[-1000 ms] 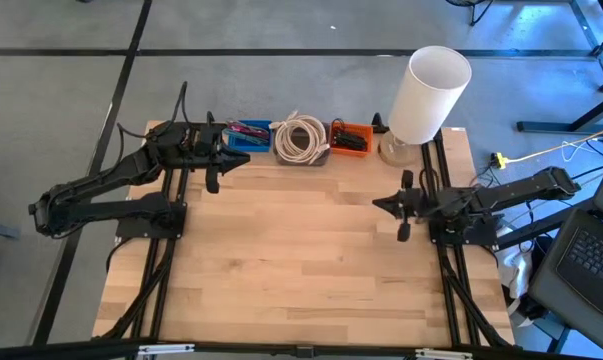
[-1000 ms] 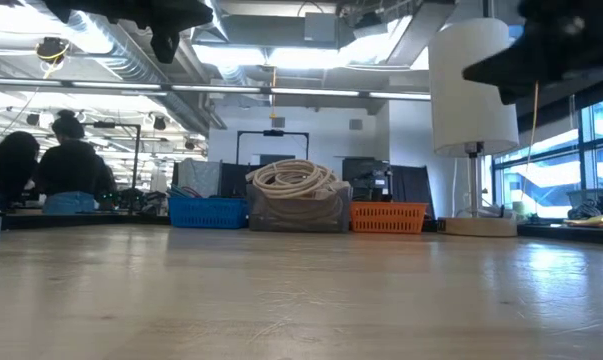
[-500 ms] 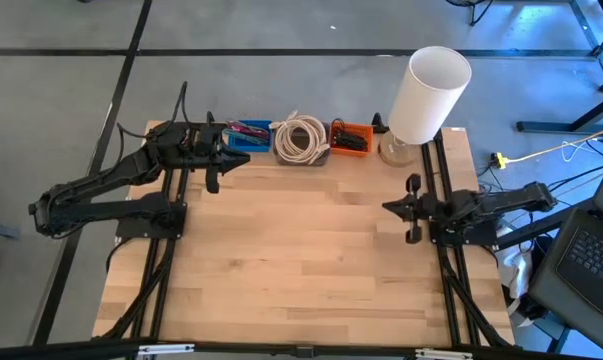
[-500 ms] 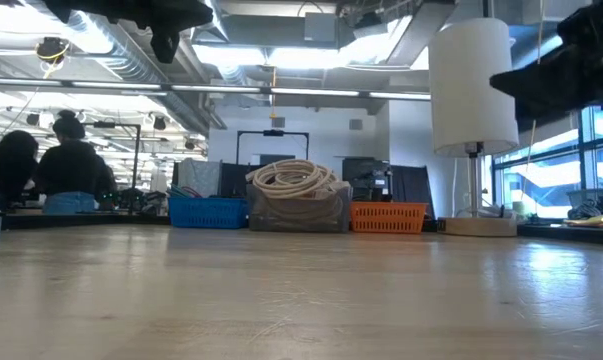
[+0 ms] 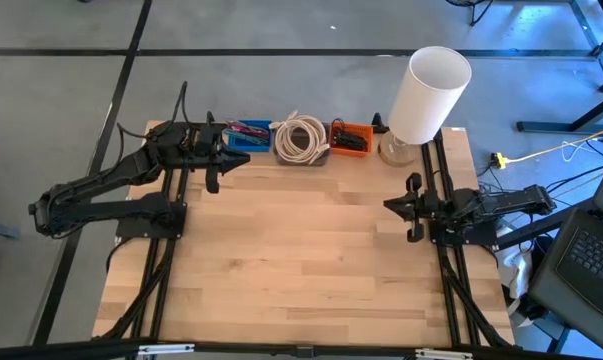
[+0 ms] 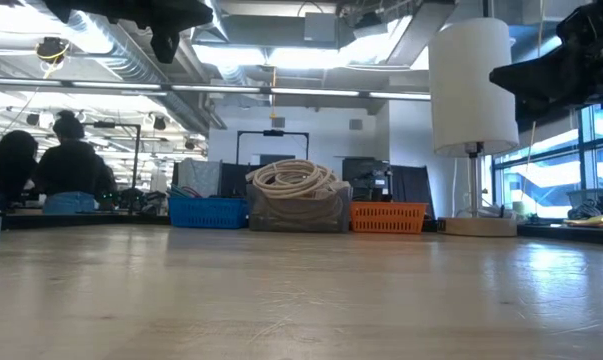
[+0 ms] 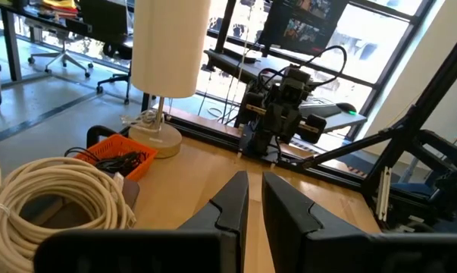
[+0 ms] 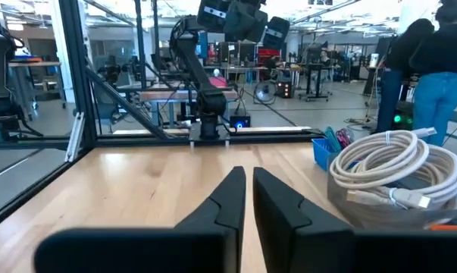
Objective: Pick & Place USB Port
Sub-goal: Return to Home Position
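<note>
High view: bins [image 5: 249, 140] line far edge of table [image 5: 301, 260].

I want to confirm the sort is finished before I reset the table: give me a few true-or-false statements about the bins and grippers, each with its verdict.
1. The white coiled cable lies in the middle bin, between the blue bin and the orange bin. True.
2. The orange bin is empty. False: a dark cable lies in it.
3. The lamp stands at the table's far right corner, beside the orange bin. True.
4. The right gripper holds a cable. False: it holds nothing and hangs above the table's right side.
5. The left gripper holds nothing and hangs near the blue bin. True.
</note>
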Action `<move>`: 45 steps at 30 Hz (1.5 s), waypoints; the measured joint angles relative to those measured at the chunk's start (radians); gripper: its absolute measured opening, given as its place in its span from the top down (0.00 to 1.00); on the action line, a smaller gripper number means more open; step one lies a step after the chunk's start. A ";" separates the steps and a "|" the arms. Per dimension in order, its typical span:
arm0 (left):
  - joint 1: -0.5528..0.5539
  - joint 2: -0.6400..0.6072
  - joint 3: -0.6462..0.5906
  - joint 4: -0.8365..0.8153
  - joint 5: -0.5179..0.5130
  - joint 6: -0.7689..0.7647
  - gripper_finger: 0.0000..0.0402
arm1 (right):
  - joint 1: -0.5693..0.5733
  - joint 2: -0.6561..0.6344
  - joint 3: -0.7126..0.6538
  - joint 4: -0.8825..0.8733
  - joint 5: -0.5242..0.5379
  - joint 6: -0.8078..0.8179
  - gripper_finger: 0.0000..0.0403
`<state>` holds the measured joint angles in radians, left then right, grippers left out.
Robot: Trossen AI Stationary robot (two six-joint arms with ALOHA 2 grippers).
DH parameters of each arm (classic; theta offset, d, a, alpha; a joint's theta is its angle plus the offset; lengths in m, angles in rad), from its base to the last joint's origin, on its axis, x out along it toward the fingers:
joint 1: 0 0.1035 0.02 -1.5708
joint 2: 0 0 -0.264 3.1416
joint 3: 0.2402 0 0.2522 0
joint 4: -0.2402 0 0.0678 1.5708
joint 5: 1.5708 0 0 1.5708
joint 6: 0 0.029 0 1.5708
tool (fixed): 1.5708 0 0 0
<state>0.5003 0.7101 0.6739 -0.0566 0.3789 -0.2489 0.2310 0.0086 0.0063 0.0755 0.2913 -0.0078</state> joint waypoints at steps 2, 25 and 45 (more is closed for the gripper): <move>0.000 0.000 0.000 0.000 0.000 0.000 0.92 | 0.000 0.000 0.000 -0.001 0.000 0.001 0.91; -0.002 -0.017 -0.002 0.000 -0.001 0.000 0.92 | 0.000 0.000 0.000 -0.001 0.003 0.000 0.92; -0.260 -0.525 -0.574 0.516 -0.191 0.248 0.92 | 0.000 0.000 0.000 -0.001 0.003 0.000 0.92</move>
<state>0.2406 0.1848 0.1003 0.4592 0.1882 -0.0012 0.2310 0.0090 0.0063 0.0750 0.2943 -0.0082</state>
